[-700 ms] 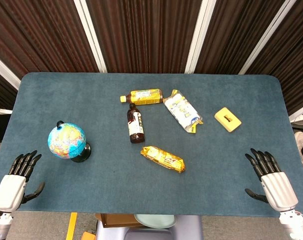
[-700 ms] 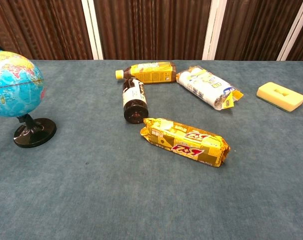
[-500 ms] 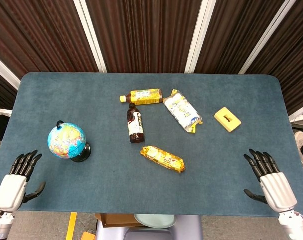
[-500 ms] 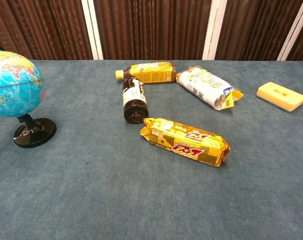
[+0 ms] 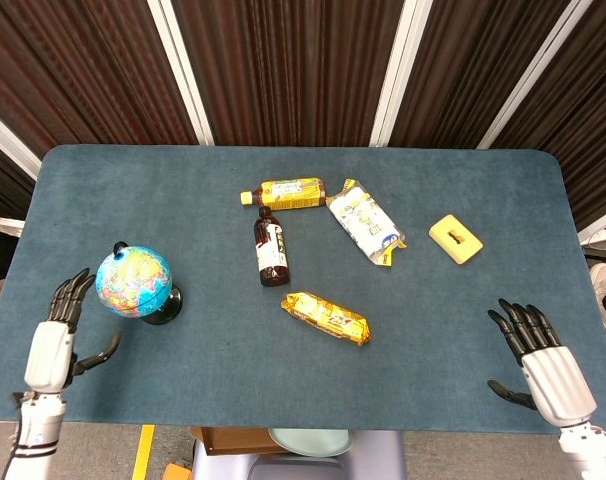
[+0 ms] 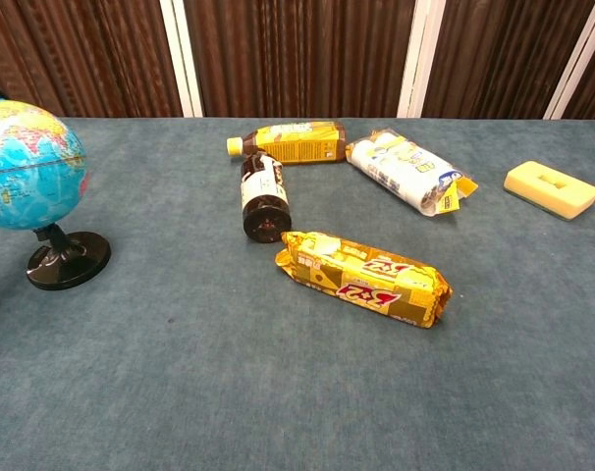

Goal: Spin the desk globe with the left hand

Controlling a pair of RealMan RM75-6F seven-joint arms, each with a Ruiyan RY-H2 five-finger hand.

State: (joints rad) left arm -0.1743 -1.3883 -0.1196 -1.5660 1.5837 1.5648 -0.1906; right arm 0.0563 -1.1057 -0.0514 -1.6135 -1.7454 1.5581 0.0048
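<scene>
While my left hand (image 5: 58, 338) sits low at the left edge of the head view, its fingers are spread and pointing up the frame, thumb out to the right, with nothing in its grasp. Just to its right stands the desk globe (image 5: 133, 282), upright on a black round base, close to the fingertips but apart from them. The chest view shows no hand at all; there the globe fills the far left edge, blue with coloured landmasses, tilted on its stand.

My right hand (image 5: 543, 358) is at the lower right of the head view, fingers likewise apart and holding nothing, well away from everything on the table.

Across the blue-green table (image 5: 463, 300), toward the centre, a dark brown bottle (image 5: 271, 248) lies on its side, neck pointing up the frame. Just above it a yellow bottle (image 5: 283, 194) lies crosswise, cap to the left. Right of that, a white and yellow packet (image 5: 364, 222) lies on a slant. Below the dark bottle, a gold snack pack (image 5: 325, 317) lies diagonally. Further right, on its own, sits a yellow sponge (image 5: 455, 238). Dark brown slatted panels with white strips (image 5: 183, 70) run along the top of the frame.
</scene>
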